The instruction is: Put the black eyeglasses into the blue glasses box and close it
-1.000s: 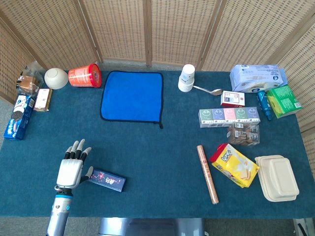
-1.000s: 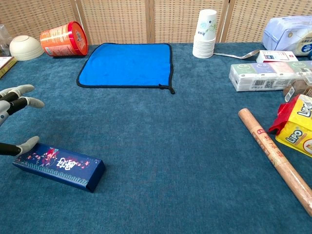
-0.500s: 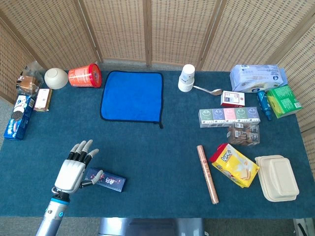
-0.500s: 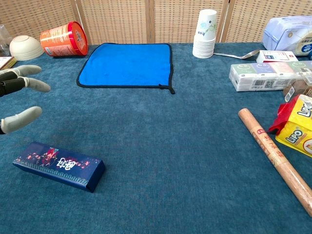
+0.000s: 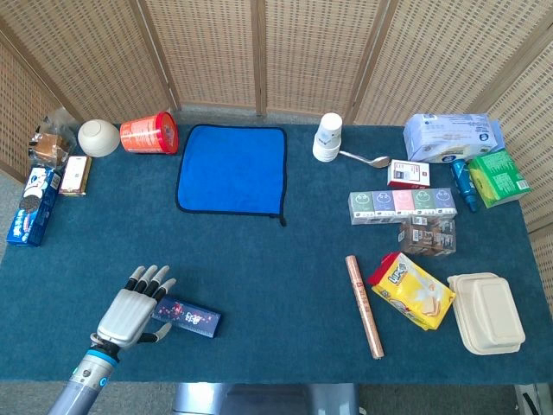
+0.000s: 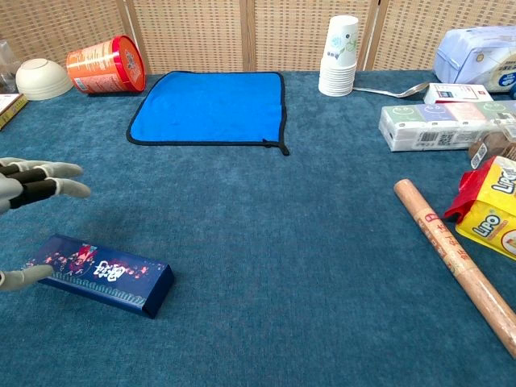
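A dark blue glasses box [image 5: 190, 318] with a small coloured pattern lies closed near the table's front left; the chest view shows the box [image 6: 101, 275] lying flat. My left hand [image 5: 130, 311] is at its left end, fingers spread and holding nothing. In the chest view the left hand [image 6: 32, 181] has fingers above the box's left end and the thumb low beside it; I cannot tell if the thumb touches it. No black eyeglasses show in either view. My right hand is out of sight.
A blue cloth [image 5: 232, 169] lies at the back centre, with a red can [image 5: 149, 134] and a white bowl [image 5: 98, 137] to its left. Paper cups [image 5: 327, 137], a brown roll [image 5: 365, 305], a yellow snack bag [image 5: 412, 290] and boxes fill the right side.
My left hand lifted its thumb off the box's left end, rose, then came back down over that end. The box has not moved.
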